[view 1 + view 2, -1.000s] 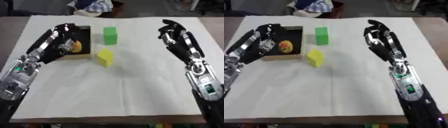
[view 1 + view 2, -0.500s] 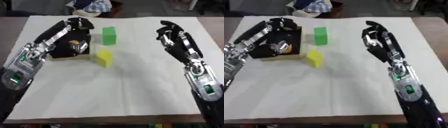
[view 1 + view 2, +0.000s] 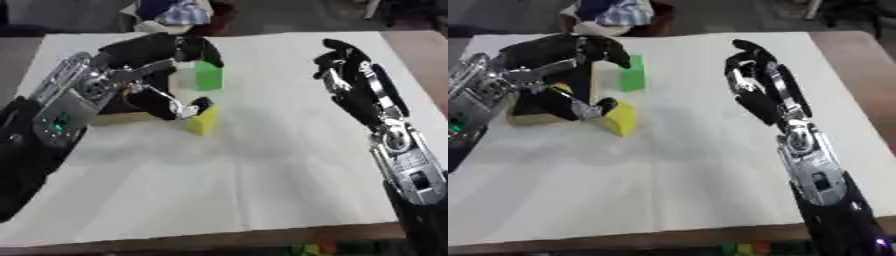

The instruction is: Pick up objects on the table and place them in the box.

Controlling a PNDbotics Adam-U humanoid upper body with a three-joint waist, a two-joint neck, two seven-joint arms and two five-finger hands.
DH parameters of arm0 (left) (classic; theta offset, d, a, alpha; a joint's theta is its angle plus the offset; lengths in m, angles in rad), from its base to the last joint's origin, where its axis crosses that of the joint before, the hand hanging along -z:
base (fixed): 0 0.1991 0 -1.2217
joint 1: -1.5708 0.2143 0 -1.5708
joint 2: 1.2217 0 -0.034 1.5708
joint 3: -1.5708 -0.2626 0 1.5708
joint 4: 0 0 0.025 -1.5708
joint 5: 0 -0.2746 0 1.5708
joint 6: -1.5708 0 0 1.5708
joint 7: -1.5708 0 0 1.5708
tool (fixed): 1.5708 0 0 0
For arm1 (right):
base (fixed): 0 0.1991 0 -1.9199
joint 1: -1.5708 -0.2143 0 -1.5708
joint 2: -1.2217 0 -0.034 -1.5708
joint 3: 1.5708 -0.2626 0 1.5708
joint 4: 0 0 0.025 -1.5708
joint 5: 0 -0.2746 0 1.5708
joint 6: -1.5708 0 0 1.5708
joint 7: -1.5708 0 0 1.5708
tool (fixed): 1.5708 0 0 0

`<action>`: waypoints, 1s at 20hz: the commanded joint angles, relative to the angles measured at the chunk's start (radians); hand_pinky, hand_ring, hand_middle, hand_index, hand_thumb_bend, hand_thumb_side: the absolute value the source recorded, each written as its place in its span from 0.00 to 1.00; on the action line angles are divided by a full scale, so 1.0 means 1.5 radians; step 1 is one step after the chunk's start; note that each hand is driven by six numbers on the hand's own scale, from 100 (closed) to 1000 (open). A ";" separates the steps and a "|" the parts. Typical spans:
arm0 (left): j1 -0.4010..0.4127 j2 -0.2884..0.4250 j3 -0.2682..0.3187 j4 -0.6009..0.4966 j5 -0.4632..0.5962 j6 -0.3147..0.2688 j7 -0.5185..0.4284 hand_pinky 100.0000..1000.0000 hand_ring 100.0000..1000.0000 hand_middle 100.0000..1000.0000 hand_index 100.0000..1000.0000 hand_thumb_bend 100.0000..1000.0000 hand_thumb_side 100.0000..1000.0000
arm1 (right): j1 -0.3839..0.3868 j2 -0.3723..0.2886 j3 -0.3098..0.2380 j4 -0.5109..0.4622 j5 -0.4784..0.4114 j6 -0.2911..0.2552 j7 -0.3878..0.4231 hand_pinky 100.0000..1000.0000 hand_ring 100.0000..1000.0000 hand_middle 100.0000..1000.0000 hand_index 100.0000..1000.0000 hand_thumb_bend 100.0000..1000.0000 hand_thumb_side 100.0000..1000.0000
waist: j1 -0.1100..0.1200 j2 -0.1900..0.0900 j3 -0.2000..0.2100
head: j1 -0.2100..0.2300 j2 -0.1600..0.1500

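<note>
My left hand (image 3: 144, 75) has come out from over the box (image 3: 118, 117) in the last second and now spreads above the two blocks, upper fingers (image 3: 206, 50) arched over the green block (image 3: 208, 75), thumb tip held above the far-left top edge of the yellow block (image 3: 203, 121). Fingers are curled but I'd call it grasping nothing yet; the thumb isn't touching the yellow block. An orange-yellow item was in the box a second ago and the hand now covers that spot, so I judge it still inside, one drop done. The box sits left on the white sheet (image 3: 262, 170) covering the counter, mostly hidden under my hand and forearm. Green block stands far of the yellow one, both just right of the box, apart from each other. My right hand (image 3: 754, 87) hangs over the right of the sheet, fingers relaxed and released, holding nothing, barely moved. Next step as I read it: close on the yellow block, the nearer one, then carry it left into the box.
</note>
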 commanded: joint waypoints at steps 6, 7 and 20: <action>-0.058 -0.034 0.000 0.108 -0.129 -0.094 -0.081 0.80 0.84 0.79 0.89 0.47 0.38 | -0.001 -0.002 -0.008 -0.019 -0.008 0.000 -0.008 0.73 0.58 0.63 0.88 0.00 0.62 | 0.007 -0.008 -0.016 | 0.004 0.003; -0.062 -0.041 0.005 0.126 -0.144 -0.102 -0.085 0.80 0.83 0.79 0.88 0.49 0.36 | -0.001 -0.002 -0.008 -0.019 -0.008 0.000 -0.008 0.73 0.58 0.63 0.88 0.00 0.62 | 0.007 -0.008 -0.018 | 0.005 0.003; -0.079 -0.094 0.067 0.280 -0.345 -0.145 -0.051 0.79 0.78 0.77 0.87 0.53 0.30 | 0.004 0.002 -0.007 -0.019 -0.011 0.000 -0.010 0.72 0.58 0.63 0.88 0.00 0.62 | 0.010 -0.008 -0.034 | 0.013 0.003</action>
